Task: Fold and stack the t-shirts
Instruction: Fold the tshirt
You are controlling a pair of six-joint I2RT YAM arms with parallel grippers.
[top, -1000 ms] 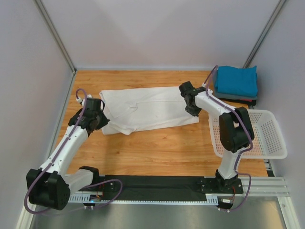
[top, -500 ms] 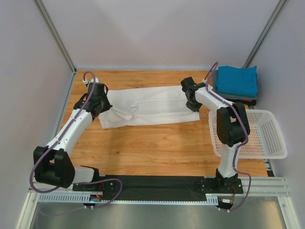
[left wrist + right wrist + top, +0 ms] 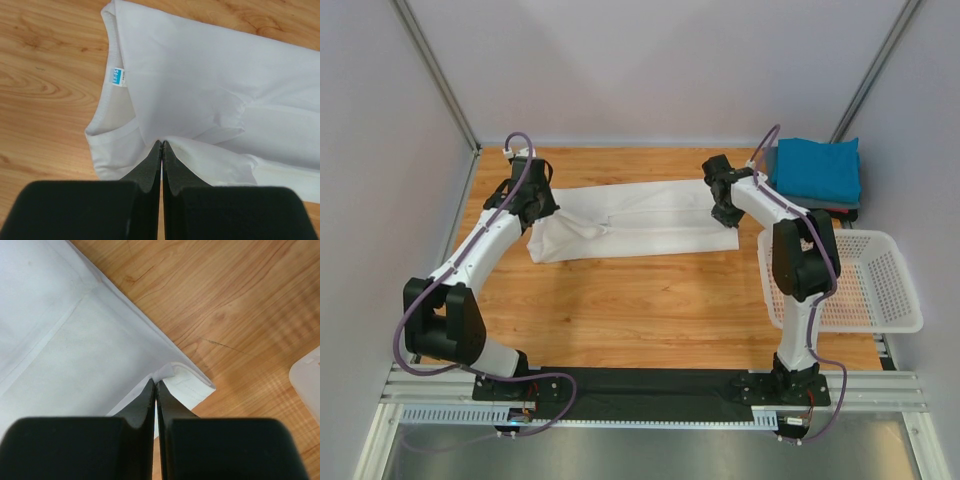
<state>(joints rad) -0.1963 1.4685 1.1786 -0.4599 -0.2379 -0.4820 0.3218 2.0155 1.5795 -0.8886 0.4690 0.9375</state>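
White t-shirt (image 3: 640, 222): you have it lying as a long folded band across the far half of the wooden table (image 3: 650, 300). It is drawn out between your two arms, neck end to the left and hem end to the right. The left end bunches and sags toward you; the rest lies flat with a few creases.

Left gripper (image 3: 161, 144): your fingers are pressed together, pinching a fold of the white cloth just beside the crew neck. In the wrist view the collar opening and the blue neck label (image 3: 117, 76) sit to the left of the fingertips, and the folded cloth spreads away to the right.

Right gripper (image 3: 155, 382): your fingers are closed on the white cloth close to the hem corner at the shirt's right end. A small pucker of fabric rises at the tips, the stitched hem (image 3: 192, 382) runs just beside them, and bare wood lies past the corner.

Teal t-shirt (image 3: 815, 168): folded, in the far right corner of the table, on top of the stack.

Dark grey t-shirt (image 3: 825, 207): folded under the teal one, only its near edge showing.

Mesh basket (image 3: 900, 300): white plastic, at the table's right edge, nearer to you than the stack and just beside your right arm.
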